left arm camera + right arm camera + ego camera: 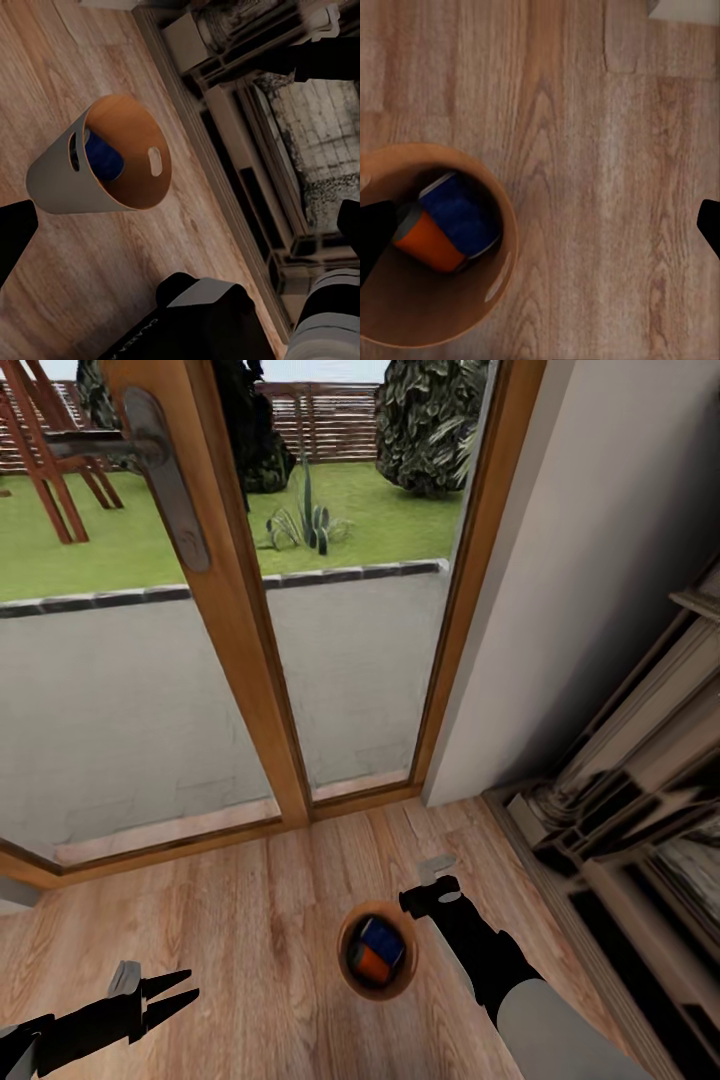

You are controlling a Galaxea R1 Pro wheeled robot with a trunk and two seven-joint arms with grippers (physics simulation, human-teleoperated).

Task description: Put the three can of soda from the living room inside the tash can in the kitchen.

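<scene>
You're on a light wood plank floor [230, 920] in front of a wood-framed glass door [250, 610] that looks onto a lawn, with pale moulded woodwork [620, 800] to your right. The trash can [350, 972] stands upright on the floor between your arms: round and tapered, grey outside, glossy copper-brown inside, with handle slots in its wall. Inside it lie a blue can [461, 214] and an orange can [429, 241], touching; part of the bin's floor is hidden by the rim and by a dark fingertip. Your right gripper [437, 880] hovers just beside the rim, its fingers spread wide and empty. Your left gripper [168, 994] sits well apart to the left, its fingers also apart.
</scene>
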